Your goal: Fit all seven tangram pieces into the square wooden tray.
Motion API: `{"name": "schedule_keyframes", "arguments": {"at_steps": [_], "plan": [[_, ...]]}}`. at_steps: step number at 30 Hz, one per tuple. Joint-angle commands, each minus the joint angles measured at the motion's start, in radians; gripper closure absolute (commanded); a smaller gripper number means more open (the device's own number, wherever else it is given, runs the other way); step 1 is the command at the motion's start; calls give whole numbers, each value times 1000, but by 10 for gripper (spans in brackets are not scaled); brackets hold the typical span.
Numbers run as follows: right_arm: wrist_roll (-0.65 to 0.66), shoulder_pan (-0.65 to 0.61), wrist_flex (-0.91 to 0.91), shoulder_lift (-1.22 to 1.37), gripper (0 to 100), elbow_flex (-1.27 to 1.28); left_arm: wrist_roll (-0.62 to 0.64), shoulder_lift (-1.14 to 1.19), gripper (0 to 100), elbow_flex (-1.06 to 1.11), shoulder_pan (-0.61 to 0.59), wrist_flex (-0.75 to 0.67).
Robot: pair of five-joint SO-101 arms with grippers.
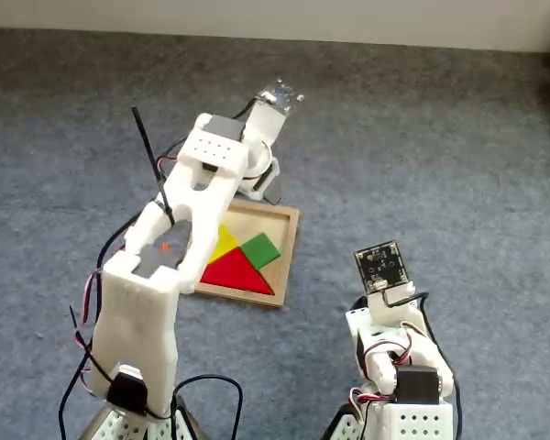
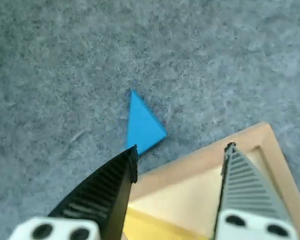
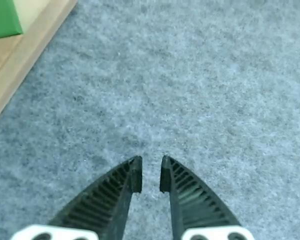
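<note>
The square wooden tray lies on the grey carpet and holds a yellow piece, a green square and a red triangle. My left arm stretches over the tray, and its gripper stands open above the tray's far corner. A blue triangle lies flat on the carpet just outside that corner, beside the tip of the black finger. My right gripper hangs low over bare carpet, shut with nothing in it. The tray's rim and the green square lie off to its side.
Grey carpet surrounds the tray on all sides, with open floor to the right. The right arm is folded back near the front edge. Loose cables run along the left arm.
</note>
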Motion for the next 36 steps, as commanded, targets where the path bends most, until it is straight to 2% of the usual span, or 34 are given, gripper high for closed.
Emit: {"name": "schedule_keyframes", "arguments": {"at_steps": [1,7,16,25,29,36], "plan": [[12,19,-22,-16,922,114,9,61,723,-147,-42,-15],[12,19,-22,-16,922,114,9,214,723,-338,-96,26],[12,19,-22,-16,922,114,3,418,723,-634,-91,227],[12,19,-22,-16,922,114,3,513,742,-894,-79,466],[12,19,-22,-16,922,114,2,550,786,-938,-62,480],[12,19,-22,-16,922,114,2,613,786,-1041,-51,480]]}}
